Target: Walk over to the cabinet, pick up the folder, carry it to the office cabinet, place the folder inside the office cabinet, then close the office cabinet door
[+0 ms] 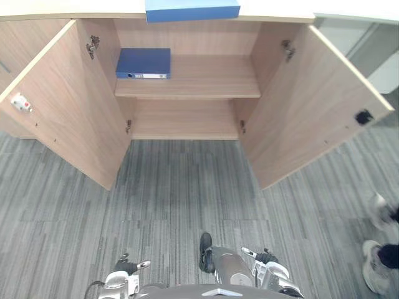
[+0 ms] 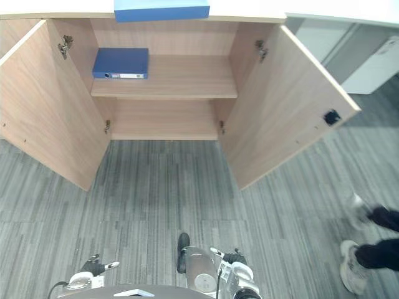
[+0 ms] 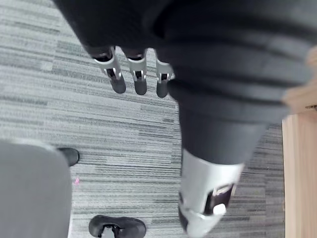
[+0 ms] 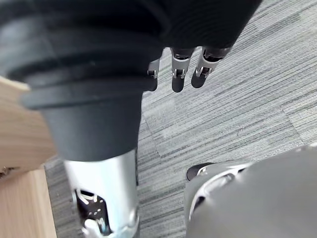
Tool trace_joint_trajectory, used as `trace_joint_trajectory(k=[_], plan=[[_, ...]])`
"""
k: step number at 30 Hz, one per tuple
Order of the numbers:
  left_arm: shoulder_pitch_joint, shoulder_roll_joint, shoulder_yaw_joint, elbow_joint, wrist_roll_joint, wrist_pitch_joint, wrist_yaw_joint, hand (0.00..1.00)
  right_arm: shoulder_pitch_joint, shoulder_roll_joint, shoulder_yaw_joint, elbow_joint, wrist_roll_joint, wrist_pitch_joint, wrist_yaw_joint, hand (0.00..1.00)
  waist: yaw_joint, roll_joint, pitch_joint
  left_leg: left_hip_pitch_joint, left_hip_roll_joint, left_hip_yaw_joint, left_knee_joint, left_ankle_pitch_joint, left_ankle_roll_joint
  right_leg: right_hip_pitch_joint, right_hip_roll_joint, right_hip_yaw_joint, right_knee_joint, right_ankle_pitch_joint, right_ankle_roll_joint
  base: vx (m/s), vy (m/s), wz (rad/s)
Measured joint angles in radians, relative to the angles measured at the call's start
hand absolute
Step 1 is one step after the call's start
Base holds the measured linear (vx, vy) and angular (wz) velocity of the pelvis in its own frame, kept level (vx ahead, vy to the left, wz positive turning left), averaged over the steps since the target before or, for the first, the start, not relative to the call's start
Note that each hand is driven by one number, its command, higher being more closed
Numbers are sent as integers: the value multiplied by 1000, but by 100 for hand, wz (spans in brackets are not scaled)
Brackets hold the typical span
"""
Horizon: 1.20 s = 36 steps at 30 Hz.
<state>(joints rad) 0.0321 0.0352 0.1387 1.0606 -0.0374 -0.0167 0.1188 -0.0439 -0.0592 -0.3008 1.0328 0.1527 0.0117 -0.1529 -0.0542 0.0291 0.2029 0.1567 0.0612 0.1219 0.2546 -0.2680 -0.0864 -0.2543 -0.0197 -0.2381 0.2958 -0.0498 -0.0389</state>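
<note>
The folder (image 1: pixel 143 63) lies on the cabinet (image 1: pixel 187 37) top, not yet placed, I'd judge. My left hand (image 3: pixel 137 74) and right hand (image 4: pixel 178 74) hang empty, fingers relaxed, because the folder still needs picking up.

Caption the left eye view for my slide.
Blue folder lying flat on the upper shelf of an open wooden cabinet, both doors swung wide.

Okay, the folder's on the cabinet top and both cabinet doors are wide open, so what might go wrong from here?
1. The left door and right door both stand wide open; closing them now leaves the folder outside.
2. A person's shoes stand near the right door; a step that way may meet them.
3. The left hand and right hand hang open and low, far from either door.
</note>
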Motion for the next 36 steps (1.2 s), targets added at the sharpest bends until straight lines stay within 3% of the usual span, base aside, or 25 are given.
trace_joint_trajectory(k=[1,2,4,6,8,11,12,13,14,15,16,18,20,21,22,24,26,28,29,30,31,33,34,36], plan=[[0,-18,39,-26,0,0,-1,0,3,6,6,-19,0,-7,0,0,-1,8,6,-84,33,22,225,14,-14,53,11,0,-33,-20,-4,519,-203,16],[-2,-23,55,-34,0,-1,-1,0,4,13,10,-27,0,-5,0,0,3,11,13,-132,59,35,346,18,-15,87,21,1,-48,-28,-12,397,-137,5],[-4,-28,87,-75,0,-5,-1,0,9,20,27,-46,13,-8,-2,0,22,4,42,-241,161,110,667,-17,8,218,45,18,-75,-80,-23,435,-141,-19],[-11,-29,93,-105,0,-6,-1,0,12,27,27,-54,22,-8,-2,0,49,-8,44,-327,190,140,698,-34,10,265,43,41,-85,-107,-20,370,-90,-36],[-14,-37,94,-109,-1,-8,-2,0,19,36,23,-76,39,-8,-2,0,59,-8,43,-399,201,159,643,-43,21,299,40,64,-111,-114,-14,332,10,-38],[-33,-40,95,-109,-1,-8,-1,0,27,53,11,-81,42,-8,-3,0,80,-21,41,-446,150,176,359,-31,13,369,-3,95,-148,-131,13,373,121,-43],[-35,-41,94,-109,0,-10,0,0,32,56,7,-81,41,-8,-4,0,83,-24,36,-457,115,156,229,19,11,395,-26,108,-163,-148,40,357,213,-39],[-34,-44,93,-105,-1,-11,1,0,35,55,5,-79,41,-9,-4,0,85,-19,29,-455,91,123,119,118,22,413,-33,122,-176,-164,66,354,241,-45],[-29,-43,93,-104,-1,-12,1,0,38,55,5,-75,41,-8,-4,0,90,-21,23,-445,83,118,110,181,35,422,-39,137,-180,-175,80,456,343,-47],[-26,-29,93,-103,-1,-13,0,0,42,65,6,-71,41,-7,-4,0,90,-46,1,-434,51,131,112,200,73,429,-68,159,-179,-191,91,402,287,-31],[-26,-14,93,-100,-1,-13,0,0,50,87,4,-72,41,-8,-4,0,80,-81,-21,-431,26,149,110,174,87,415,-100,172,-154,-190,89,507,322,-23],[-26,5,93,-85,-1,-12,-1,0,56,108,3,-69,38,-8,-2,0,92,-112,-39,-392,12,197,113,144,111,380,-131,196,-59,-188,90,457,252,-43],[-24,7,92,-61,-1,-9,0,0,51,109,4,-71,36,-9,-2,0,95,-109,-39,-316,5,225,93,108,139,314,-148,217,139,-155,115,362,212,-51],[-20,6,82,-60,-1,-5,0,0,42,108,6,-72,32,-9,0,0,88,-96,-31,-268,1,232,63,91,140,236,-160,229,332,-137,157,233,135,-22],[-20,6,76,-59,-1,-5,0,0,38,109,6,-73,30,-9,1,0,81,-93,-30,-247,-1,232,54,85,142,200,-165,227,412,-146,165,272,124,-12],[-19,6,63,-55,-1,-4,0,0,32,106,25,-75,16,-11,1,0,78,-92,-30,-159,-3,234,5,70,137,86,-166,175,575,-210,135,287,58,3],[-19,2,61,-51,-1,-4,0,0,26,104,25,-76,14,-16,1,0,77,-89,-28,-96,-1,234,-36,70,136,34,-161,128,539,-249,118,252,-14,5],[-20,-8,61,-46,-1,-4,0,0,19,94,25,-76,14,-18,1,0,67,-76,-32,-58,9,224,-76,74,122,-14,-124,118,353,-244,108,239,-97,16],[-19,-13,59,-41,-1,-5,0,0,19,88,25,-75,15,-18,1,0,60,-72,-34,-51,11,211,-90,75,99,-16,-105,125,224,-204,97,245,-139,33],[-19,-12,59,-36,0,-6,0,0,24,87,24,-73,13,-16,1,0,55,-79,-37,-43,-1,196,-102,77,87,-11,-91,143,99,-122,82,280,-181,57],[-32,-19,68,-23,0,-7,0,0,31,79,21,-70,12,-16,1,0,48,-89,-39,-26,-12,160,-107,64,54,-2,-93,165,73,-15,82,332,-220,53],[-27,-71,103,-18,0,-6,1,0,44,32,20,-60,5,-14,1,0,54,-23,-53,-12,31,148,-118,62,34,17,-65,127,76,-49,69,294,-210,34],[-29,-81,109,-17,0,-5,1,0,44,20,18,-57,4,-13,1,0,52,-3,-53,-9,47,147,-118,63,28,27,-55,111,76,-63,61,193,-149,24],[-36,-101,120,-18,0,-6,-1,0,45,12,12,-51,5,-13,0,0,47,9,-54,-17,75,148,-81,71,15,66,-44,78,55,-79,48,171,-166,42]])
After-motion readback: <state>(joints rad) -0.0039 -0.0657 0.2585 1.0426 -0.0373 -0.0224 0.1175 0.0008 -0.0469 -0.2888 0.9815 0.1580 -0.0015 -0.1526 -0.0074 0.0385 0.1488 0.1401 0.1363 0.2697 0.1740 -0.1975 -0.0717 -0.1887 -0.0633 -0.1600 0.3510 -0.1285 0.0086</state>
